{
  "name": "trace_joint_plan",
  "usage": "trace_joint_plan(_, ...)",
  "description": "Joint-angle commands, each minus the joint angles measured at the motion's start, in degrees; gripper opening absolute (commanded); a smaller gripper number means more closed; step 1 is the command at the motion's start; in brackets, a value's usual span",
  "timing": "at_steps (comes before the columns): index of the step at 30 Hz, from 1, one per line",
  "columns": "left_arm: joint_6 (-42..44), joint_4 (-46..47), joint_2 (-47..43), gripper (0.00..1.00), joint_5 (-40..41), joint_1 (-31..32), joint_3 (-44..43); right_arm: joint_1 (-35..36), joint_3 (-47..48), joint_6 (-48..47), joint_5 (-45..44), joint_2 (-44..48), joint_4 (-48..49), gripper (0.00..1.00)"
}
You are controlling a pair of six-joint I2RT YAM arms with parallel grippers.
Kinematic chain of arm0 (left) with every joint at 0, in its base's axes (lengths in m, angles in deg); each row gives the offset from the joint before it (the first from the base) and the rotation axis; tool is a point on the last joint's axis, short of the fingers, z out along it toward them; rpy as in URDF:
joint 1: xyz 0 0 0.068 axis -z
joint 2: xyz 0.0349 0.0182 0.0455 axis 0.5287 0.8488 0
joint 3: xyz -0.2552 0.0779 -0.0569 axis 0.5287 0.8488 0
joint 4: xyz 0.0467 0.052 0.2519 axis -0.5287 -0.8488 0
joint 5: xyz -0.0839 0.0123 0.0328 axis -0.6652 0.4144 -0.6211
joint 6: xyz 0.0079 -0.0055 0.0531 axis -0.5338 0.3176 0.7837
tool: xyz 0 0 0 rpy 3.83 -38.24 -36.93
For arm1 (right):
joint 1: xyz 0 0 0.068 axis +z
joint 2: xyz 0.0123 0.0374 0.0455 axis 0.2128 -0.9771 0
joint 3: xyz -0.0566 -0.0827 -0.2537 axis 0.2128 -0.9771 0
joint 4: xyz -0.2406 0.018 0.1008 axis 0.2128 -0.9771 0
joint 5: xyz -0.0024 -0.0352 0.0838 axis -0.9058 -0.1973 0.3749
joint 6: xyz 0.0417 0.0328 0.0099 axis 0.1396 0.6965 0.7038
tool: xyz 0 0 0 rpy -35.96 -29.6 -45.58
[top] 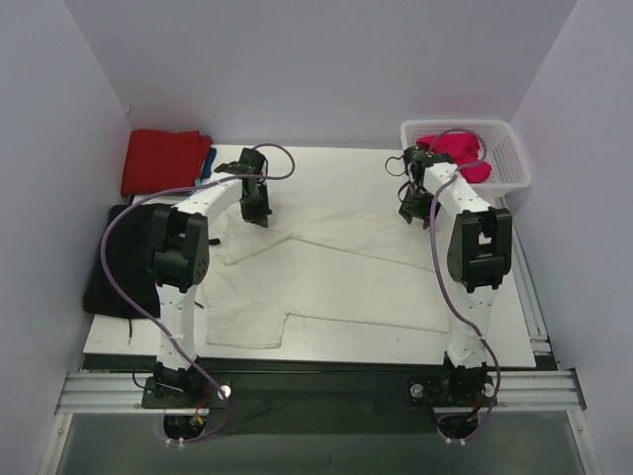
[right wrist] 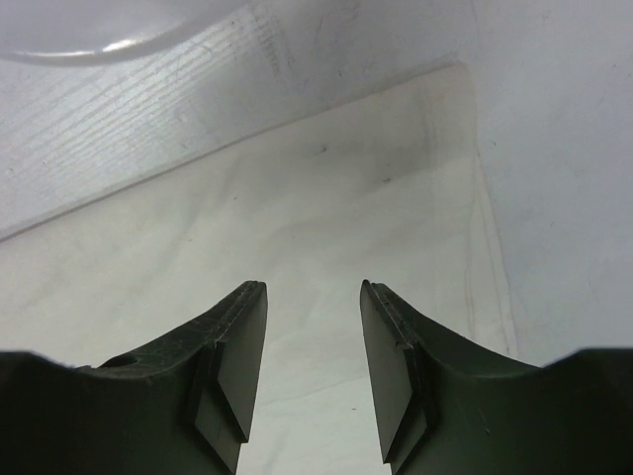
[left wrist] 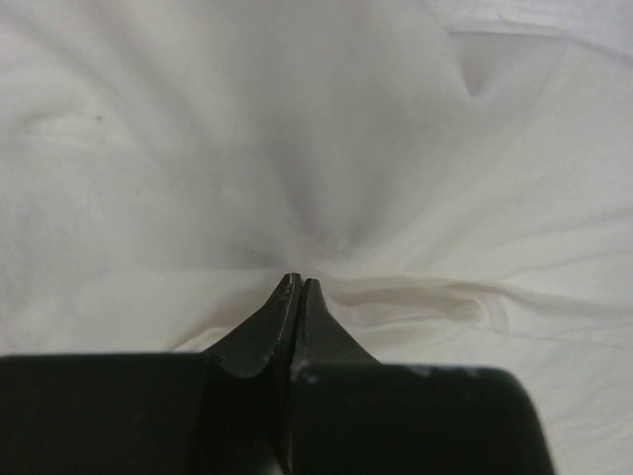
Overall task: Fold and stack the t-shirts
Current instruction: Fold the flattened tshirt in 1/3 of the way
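A large cream-white t-shirt [top: 336, 282] lies spread and partly folded across the white table [top: 514, 327]. My left gripper [top: 256, 212] is down on the shirt's back left part. In the left wrist view its jaws [left wrist: 299, 283] are shut, and the cloth [left wrist: 415, 198] puckers into creases that run to the tips. My right gripper [top: 410, 212] hovers over the shirt's back right part. It stands open [right wrist: 314, 289] with only flat cloth [right wrist: 297, 218] below. A folded red t-shirt [top: 163, 160] lies back left, a blue one [top: 206, 164] peeking beside it. A magenta-pink t-shirt [top: 460, 153] sits in a basket.
The white plastic basket [top: 516, 168] stands at the back right corner. On the table's left side lies a black cloth or mat [top: 111, 272]. Pale walls close in the back and both sides. In the right wrist view the shirt's edge [right wrist: 487, 228] runs close to the right fingertip.
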Motion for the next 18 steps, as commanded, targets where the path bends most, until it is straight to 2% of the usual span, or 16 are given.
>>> trace_joint_plan(1,0.12,0.99,-7.88,0.0,-0.18,1.05,1.93,0.06,-1.19,0.78,-2.06,4.71,-2.48,0.43)
trace_joint_plan(18,-1.99,1.16,-18.52,0.0,0.62,4.38,14.85,0.06,-7.69,1.04,-2.93,10.07,-2.48,0.43)
